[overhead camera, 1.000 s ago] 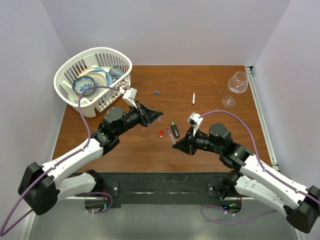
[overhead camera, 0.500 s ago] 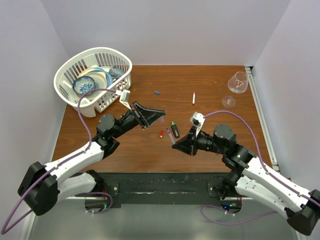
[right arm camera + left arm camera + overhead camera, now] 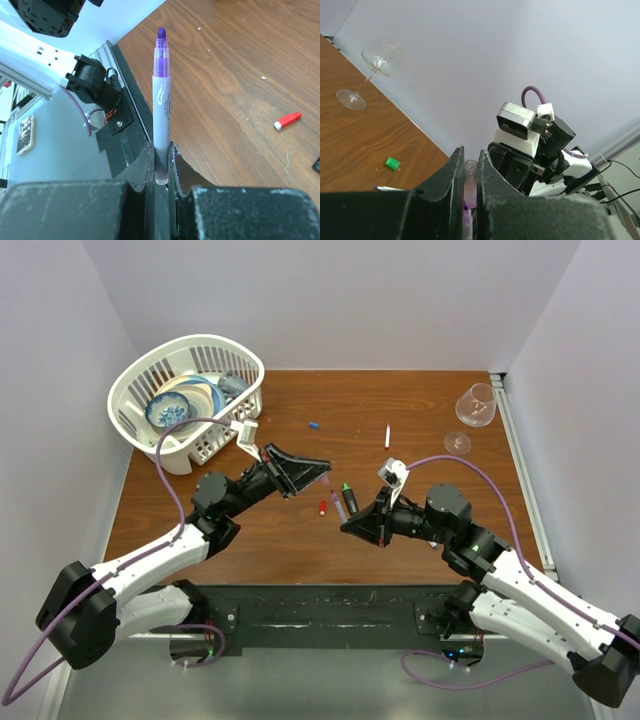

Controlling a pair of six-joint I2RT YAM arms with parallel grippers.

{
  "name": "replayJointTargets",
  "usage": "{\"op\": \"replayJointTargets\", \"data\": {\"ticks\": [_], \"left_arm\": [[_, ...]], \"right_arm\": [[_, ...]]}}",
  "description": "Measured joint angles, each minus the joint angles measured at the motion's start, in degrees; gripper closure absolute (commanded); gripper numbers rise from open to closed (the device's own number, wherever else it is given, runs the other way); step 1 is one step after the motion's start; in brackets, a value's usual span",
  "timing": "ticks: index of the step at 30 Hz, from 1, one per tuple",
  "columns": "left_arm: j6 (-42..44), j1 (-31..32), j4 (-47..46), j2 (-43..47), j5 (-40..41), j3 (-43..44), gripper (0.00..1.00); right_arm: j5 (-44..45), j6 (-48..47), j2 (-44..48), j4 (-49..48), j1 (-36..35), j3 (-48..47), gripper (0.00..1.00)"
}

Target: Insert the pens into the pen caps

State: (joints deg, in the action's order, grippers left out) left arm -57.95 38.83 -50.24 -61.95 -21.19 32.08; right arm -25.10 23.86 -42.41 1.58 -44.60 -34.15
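The purple pen point(image 3: 161, 115) is clamped in the right gripper point(image 3: 160, 147). I read both fingers closed against the lower barrel, with the pen standing out past the fingertips and its bare purple tip pointing away from the wrist. In the top view the right gripper point(image 3: 347, 526) is held over the table point(image 3: 420, 400) near its centre, with the pen directed toward the left gripper point(image 3: 320, 471), which faces it from close by. The left gripper point(image 3: 469, 152) is closed on a pale translucent purple cap point(image 3: 470, 172), which sits down between the fingers with its rounded end showing. The right arm's wrist camera point(image 3: 517, 120) is visible just beyond it. In the top view the pen tip stops short of the left fingertips. On the wood between the two grippers lie a red cap point(image 3: 323, 506) and, just beside it, the black marker point(image 3: 350, 501), its green tip toward the far edge. Farther back lie a blue cap point(image 3: 314, 425) and a white pen point(image 3: 387, 436), well apart from each other. The left wrist view also shows a green cap point(image 3: 392, 163) on the table. A wine glass point(image 3: 477, 405) is near the far right corner, and a white basket point(image 3: 135, 375) holding bowls point(image 3: 168, 410) sits at the far left.
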Motion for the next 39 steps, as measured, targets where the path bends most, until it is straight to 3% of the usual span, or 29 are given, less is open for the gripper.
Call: {"op": "replayJointTargets", "data": {"ticks": [27, 39], "left_arm": [[0.66, 3.13, -3.13, -3.19, 1.57, -0.22, 1.0], [3.08, 5.05, -8.35, -4.13, 8.85, -3.28, 1.0]], "right_arm": [[2.19, 2.38, -1.29, -1.4, -0.02, -1.99, 1.0], [7.08, 5.01, -6.75, 3.5, -0.79, -8.24, 1.0]]}}
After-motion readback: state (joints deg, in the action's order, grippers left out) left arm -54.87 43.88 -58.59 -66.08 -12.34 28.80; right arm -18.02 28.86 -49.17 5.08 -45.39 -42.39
